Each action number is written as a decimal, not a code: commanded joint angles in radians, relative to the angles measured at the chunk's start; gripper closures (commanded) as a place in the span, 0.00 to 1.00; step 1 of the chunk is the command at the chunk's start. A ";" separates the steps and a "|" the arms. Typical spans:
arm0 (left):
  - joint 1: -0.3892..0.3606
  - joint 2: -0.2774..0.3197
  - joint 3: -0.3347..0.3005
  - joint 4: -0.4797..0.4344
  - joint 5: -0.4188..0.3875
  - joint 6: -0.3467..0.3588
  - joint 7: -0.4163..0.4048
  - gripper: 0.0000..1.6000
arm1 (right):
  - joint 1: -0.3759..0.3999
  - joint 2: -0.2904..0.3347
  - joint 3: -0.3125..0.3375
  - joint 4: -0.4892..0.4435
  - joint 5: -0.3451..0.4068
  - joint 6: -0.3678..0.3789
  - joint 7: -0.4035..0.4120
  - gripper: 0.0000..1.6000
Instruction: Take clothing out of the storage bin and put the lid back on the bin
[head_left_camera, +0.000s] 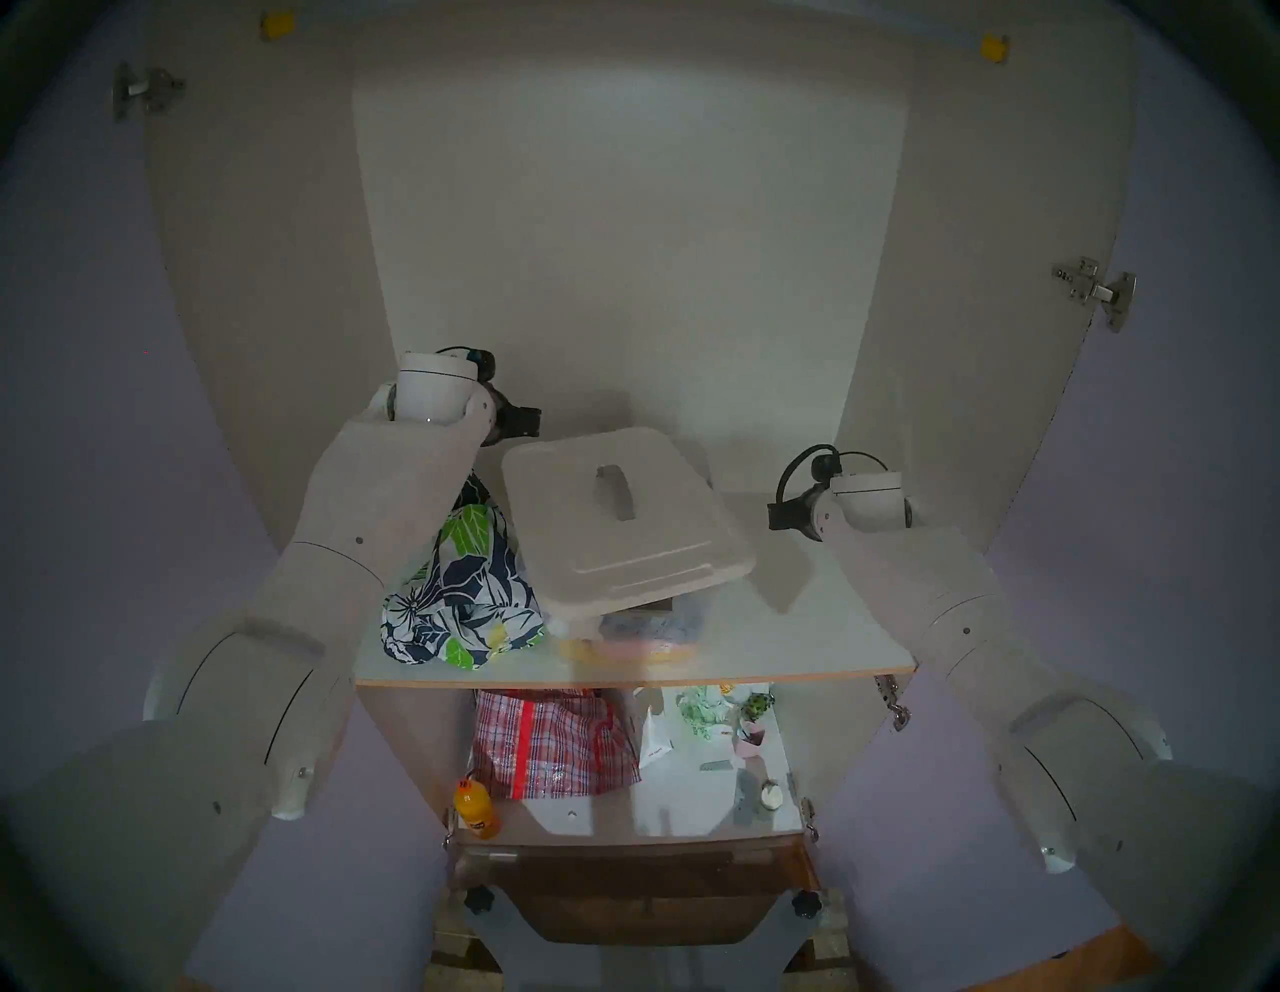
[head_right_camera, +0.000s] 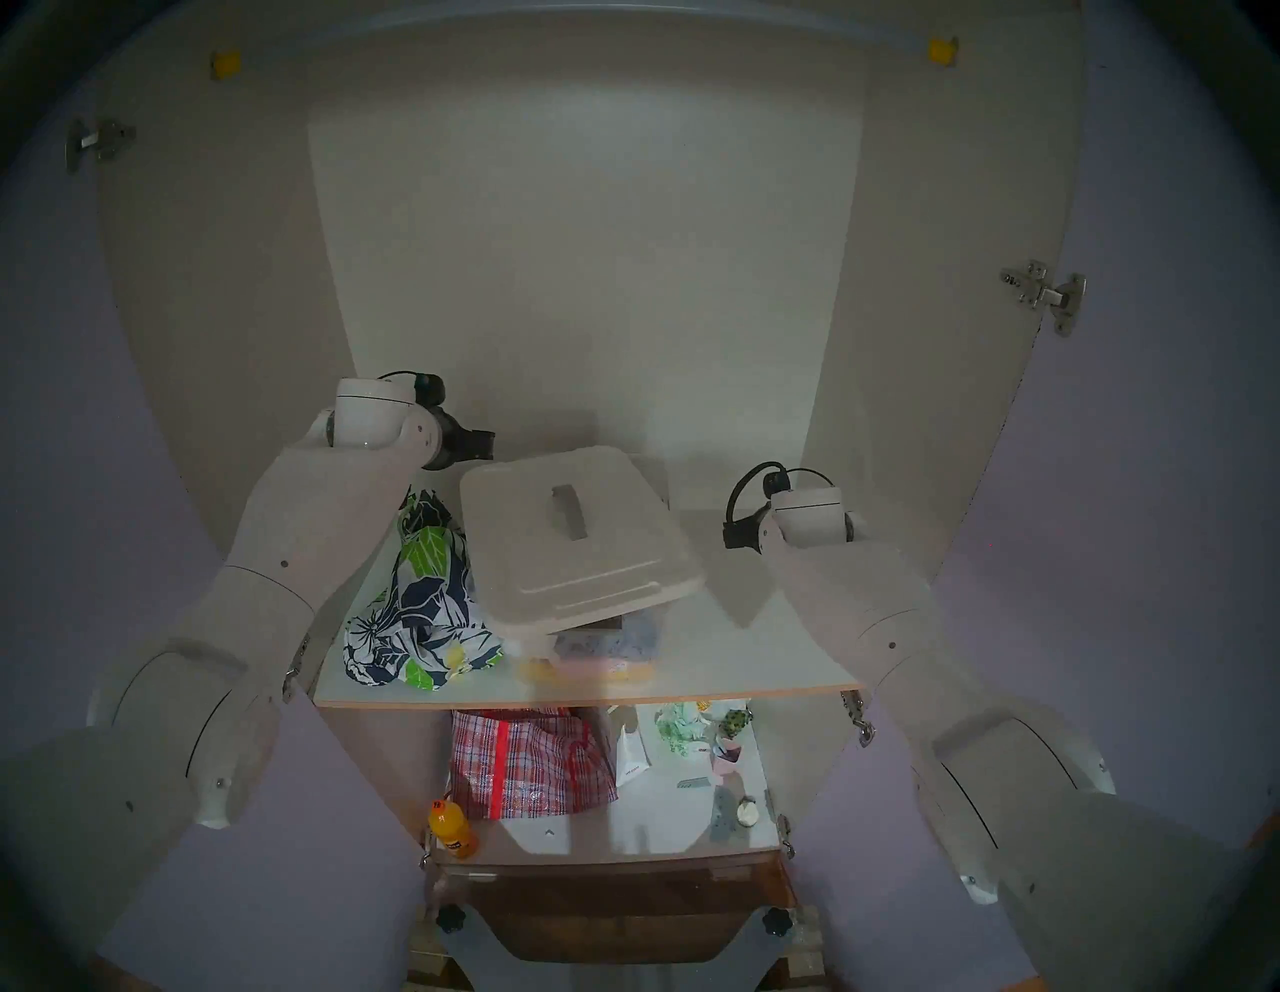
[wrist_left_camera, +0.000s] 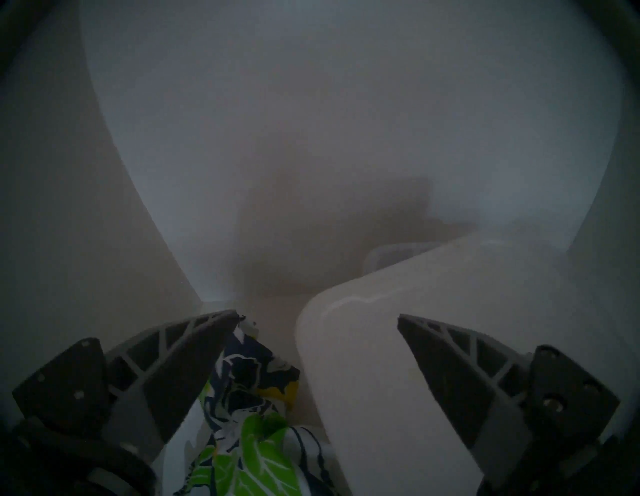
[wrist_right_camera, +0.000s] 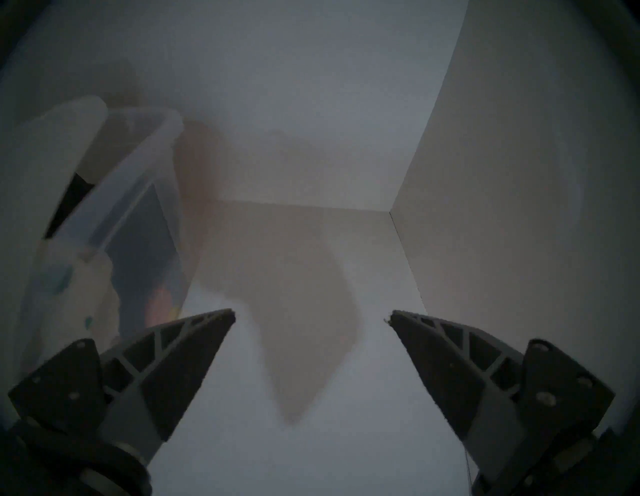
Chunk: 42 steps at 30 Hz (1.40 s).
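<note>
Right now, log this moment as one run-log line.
clothing: out, on shelf beside storage bin | lid: askew on bin, unseated | left gripper: open, empty | right gripper: open, empty

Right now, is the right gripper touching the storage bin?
Apart. In the right wrist view the right gripper stands open over bare shelf, and the storage bin lies off to its left with shelf showing between.

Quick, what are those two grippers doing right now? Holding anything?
Left gripper: open, holding nothing.
Right gripper: open, holding nothing.
</note>
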<state>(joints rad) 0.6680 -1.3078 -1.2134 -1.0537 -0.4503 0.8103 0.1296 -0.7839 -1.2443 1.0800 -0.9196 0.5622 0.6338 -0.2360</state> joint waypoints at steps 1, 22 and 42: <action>-0.045 -0.038 -0.013 -0.018 -0.028 0.033 -0.014 0.00 | 0.073 -0.025 -0.007 0.010 -0.013 -0.055 0.019 0.00; -0.053 -0.137 -0.036 -0.013 -0.077 0.120 0.016 0.00 | 0.164 -0.043 -0.045 0.200 -0.044 -0.203 0.097 0.00; 0.041 -0.185 -0.015 -0.144 -0.107 0.150 0.090 0.00 | 0.232 -0.123 -0.047 0.379 -0.075 -0.324 0.086 0.00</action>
<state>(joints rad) 0.7051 -1.4732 -1.2191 -1.1198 -0.5453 0.9615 0.1912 -0.6050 -1.3547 1.0263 -0.5467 0.4895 0.3838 -0.1671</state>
